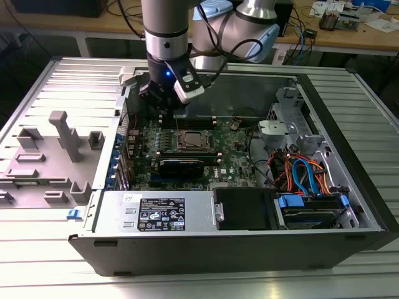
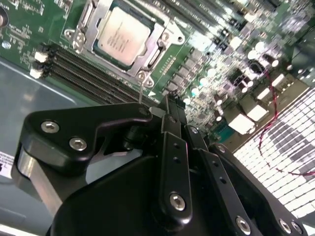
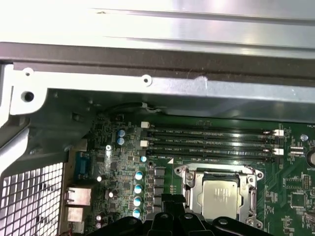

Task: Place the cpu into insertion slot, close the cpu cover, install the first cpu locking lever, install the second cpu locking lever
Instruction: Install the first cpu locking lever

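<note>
Black claw (image 2: 171, 102) linkages crowd the foreground of the second wrist view, and the two fingers meet at their tips, pressed together with nothing pinched between them; beyond those tips lies the green motherboard (image 2: 22, 27); the cpu (image 2: 120, 37) sits flat in the insertion slot (image 3: 216, 173), its dull silver top facing up; the cpu cover (image 2: 158, 40) lies down around it as a silvery frame, the chip showing through its window; whether the locking levers are latched I cannot tell; a thin metal rod (image 2: 140, 93) stands between the socket and the fingertips; long black memory slots (image 3: 211, 142) run just beside the socket, on the side towards the case wall (image 3: 147, 78); in the exterior view the arm reaches down into the open computer case (image 1: 249, 249), and the claw hangs above the board, near the socket and towards the exterior view's left of it, apart from the cpu; a power supply (image 1: 156, 212) fills the near side of the case; orange and blue cables (image 1: 305, 174) bunch at the exterior view's right; a grey fixture (image 1: 62, 134) lies on the slatted bench (image 1: 37, 274)
</note>
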Robot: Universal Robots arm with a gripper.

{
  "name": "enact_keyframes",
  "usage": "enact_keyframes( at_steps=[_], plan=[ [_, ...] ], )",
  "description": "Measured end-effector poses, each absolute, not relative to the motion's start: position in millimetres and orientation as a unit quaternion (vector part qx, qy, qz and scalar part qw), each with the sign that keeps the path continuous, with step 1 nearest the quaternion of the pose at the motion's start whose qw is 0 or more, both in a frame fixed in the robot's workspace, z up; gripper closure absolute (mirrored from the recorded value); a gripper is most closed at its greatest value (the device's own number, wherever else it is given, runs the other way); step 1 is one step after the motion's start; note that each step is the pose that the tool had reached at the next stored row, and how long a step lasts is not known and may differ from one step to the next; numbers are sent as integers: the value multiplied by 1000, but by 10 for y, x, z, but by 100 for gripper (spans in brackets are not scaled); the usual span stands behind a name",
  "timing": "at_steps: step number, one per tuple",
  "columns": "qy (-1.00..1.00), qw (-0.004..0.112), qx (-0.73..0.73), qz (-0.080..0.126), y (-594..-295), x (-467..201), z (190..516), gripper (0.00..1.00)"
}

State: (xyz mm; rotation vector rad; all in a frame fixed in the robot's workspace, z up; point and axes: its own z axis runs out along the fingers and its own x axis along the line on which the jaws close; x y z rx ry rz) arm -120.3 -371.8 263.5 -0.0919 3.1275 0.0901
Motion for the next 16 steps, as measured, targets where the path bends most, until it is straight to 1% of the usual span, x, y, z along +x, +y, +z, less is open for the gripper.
enact_keyframes(
  at_steps=[12,16],
  plan=[
    [999,6,-29,29,-3554,-1196,2593,89],
    [999,6,-29,29,-3517,-1102,2585,89]
  ],
)
